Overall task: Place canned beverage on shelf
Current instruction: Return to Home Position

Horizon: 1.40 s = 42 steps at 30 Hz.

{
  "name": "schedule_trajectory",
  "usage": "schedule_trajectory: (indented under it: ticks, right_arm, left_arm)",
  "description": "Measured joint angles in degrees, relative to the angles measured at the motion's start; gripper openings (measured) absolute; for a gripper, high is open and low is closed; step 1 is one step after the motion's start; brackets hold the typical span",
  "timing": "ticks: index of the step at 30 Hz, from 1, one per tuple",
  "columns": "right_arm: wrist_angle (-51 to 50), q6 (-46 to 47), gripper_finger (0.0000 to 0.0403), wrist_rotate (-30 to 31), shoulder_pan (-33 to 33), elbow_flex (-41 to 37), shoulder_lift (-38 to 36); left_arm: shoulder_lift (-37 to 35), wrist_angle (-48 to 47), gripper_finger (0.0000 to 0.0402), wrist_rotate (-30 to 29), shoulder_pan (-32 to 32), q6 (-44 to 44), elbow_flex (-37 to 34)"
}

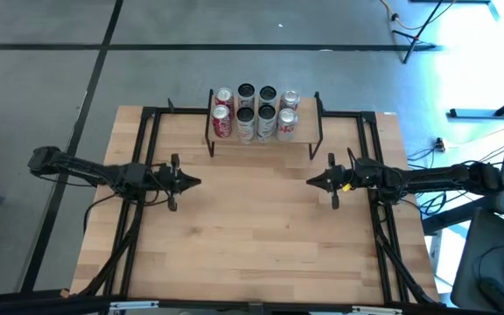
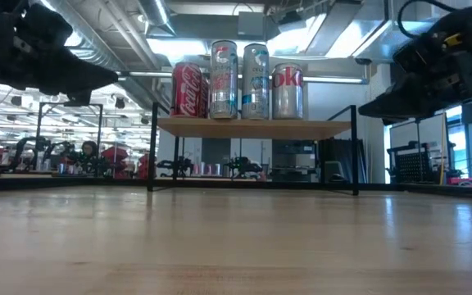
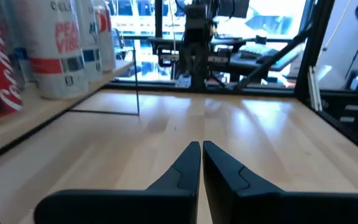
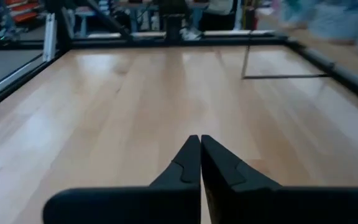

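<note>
The shelf [image 1: 265,140], a low rack with a light plank top on a thin black frame, stands at the table's far middle; it also shows in the low view [image 2: 252,128]. Several cans [image 1: 255,112] stand upright on its top: red, white and silver ones [image 2: 240,80]. My left gripper [image 1: 198,182] is shut and empty above the table's left middle, its fingers pointing toward the right; its tips show in the left wrist view [image 3: 201,147]. My right gripper [image 1: 310,181] is shut and empty at the right middle, pointing left; its tips show in the right wrist view [image 4: 200,139].
Black metal frame rails [image 1: 147,166] run along the table's left and right sides [image 1: 373,166]. Bare wooden tabletop [image 1: 252,227] lies between the grippers and toward the near edge. Cables and stands lie on the floor beyond the table's right side [image 1: 462,140].
</note>
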Motion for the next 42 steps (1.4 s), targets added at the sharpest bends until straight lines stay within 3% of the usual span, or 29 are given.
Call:
schedule_trajectory:
  ticks: [5,10,16,22,27,32,42]
  right_arm:
    - [0.14,-0.08,0.0001,-1.13,-3.79,-2.38,-4.47]
    - [-1.36,1.37,0.0,-5.93,-7.96,-3.94,-9.63]
    - [-6.89,6.87,0.0,-2.41,-11.14,-3.94,-15.84]
    - [-14.76,9.75,0.0001,12.0,-11.35,-3.94,-24.18]
    - [-22.61,8.53,0.0001,10.76,-11.35,-3.94,-33.24]
    - [-23.18,8.51,0.0001,7.63,-11.27,-3.88,-39.69]
    - [-23.33,8.57,0.0001,8.07,-11.31,-3.86,-39.97]
  left_arm:
    - [-6.7,-4.67,0.0012,3.77,3.58,-0.04,0.0]
    - [-13.86,-11.24,0.0012,2.96,6.32,-1.5,0.0]
    - [-22.24,-14.3,0.0012,3.43,7.01,-1.6,0.0]
    - [-22.46,-15.89,0.0012,1.92,7.01,-2.63,0.05]
    - [-22.46,-17.04,0.0012,1.83,7.01,-3.07,0.04]
    - [-22.46,-17.03,0.0012,1.83,7.01,-3.04,0.04]
    - [-22.44,-17.01,0.0012,1.47,7.01,0.69,0.04]
